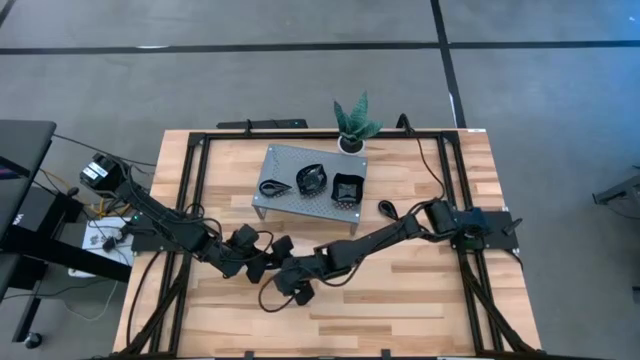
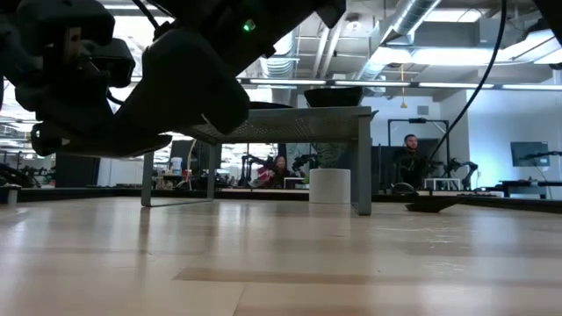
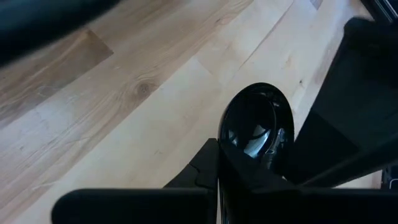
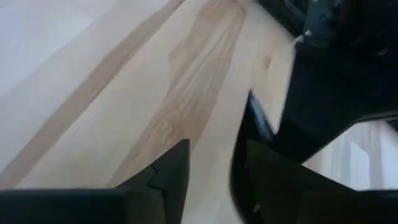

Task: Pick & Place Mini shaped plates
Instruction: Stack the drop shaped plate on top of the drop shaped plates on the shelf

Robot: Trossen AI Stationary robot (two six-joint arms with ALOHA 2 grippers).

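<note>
In the left wrist view a glossy black, rounded mini plate (image 3: 255,121) sticks out past my left gripper (image 3: 233,165), which is shut on it near the table's front middle (image 1: 265,258). My right gripper (image 1: 298,285) is close beside it, open (image 4: 208,171). The plate's thin edge (image 4: 255,118) shows just beyond one of its fingers. Three more plates lie on the grey perforated stand (image 1: 290,205): a teardrop one (image 1: 272,186), a leaf one (image 1: 312,178) and a square one (image 1: 346,188). Another plate (image 1: 387,208) lies on the table to the stand's right. My left gripper pinches the plate's near end (image 3: 231,144) between its two fingers. The plate reaches forward from the fingers with its hollow side toward the wrist camera. It hangs clear of the wooden table. My right gripper: I cannot tell whether a finger touches the plate's edge.
A small green plant in a white pot (image 1: 352,128) stands at the far edge behind the stand. Black frame rails (image 1: 195,190) run along the table's left and right sides. Bare wood (image 1: 420,300) lies at the near right. People sit in the room beyond (image 2: 406,158).
</note>
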